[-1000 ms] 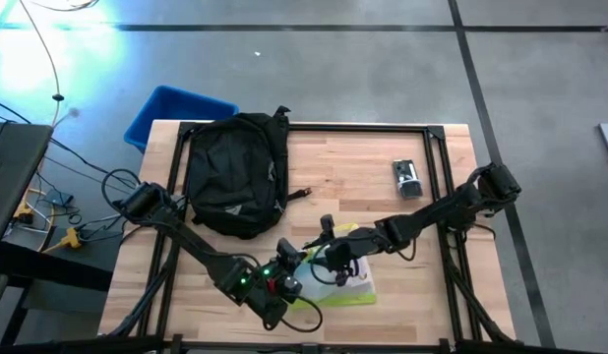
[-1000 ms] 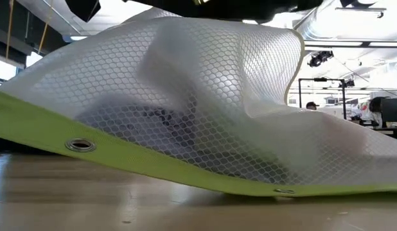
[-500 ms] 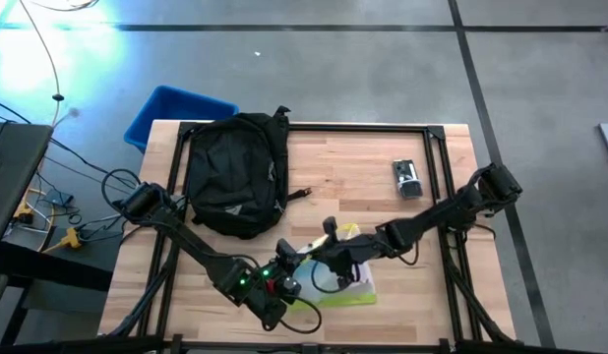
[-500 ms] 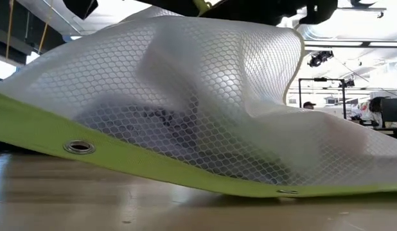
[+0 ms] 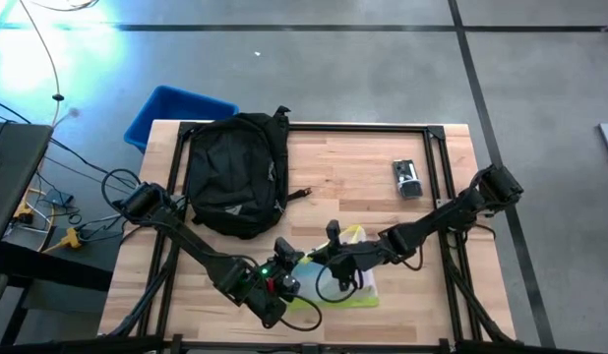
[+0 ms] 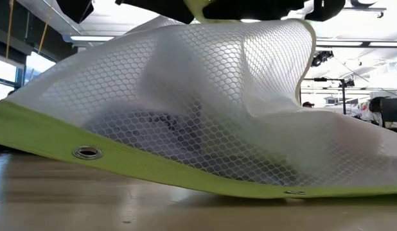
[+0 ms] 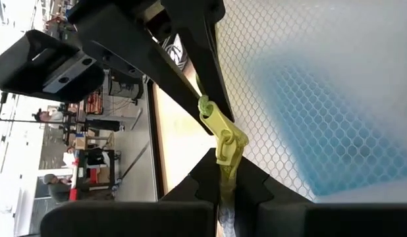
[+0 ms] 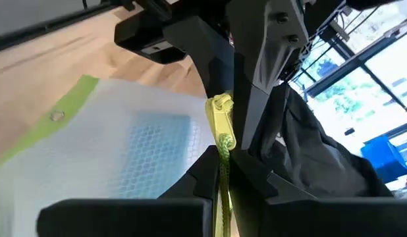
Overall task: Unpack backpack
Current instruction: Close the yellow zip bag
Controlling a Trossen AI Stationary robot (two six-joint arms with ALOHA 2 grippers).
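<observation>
— While both grippers pinch that yellow zipper pull (image 7: 224,141), what worries you?

— I have the left gripper (image 7: 224,181) and the right gripper (image 8: 222,172) clenched on the same small tab of the mesh pouch (image 5: 345,280), near the table's (image 5: 363,167) front edge. If they tug apart, I judge the tab could slip out or tear.

— And the backpack (image 5: 235,172)?

— It lies at the rear left, close beside the left arm, beside the blue bin (image 5: 171,108). I can't see whether it's emptied; the pouch, lifted at the pull, could drag sideways.
</observation>
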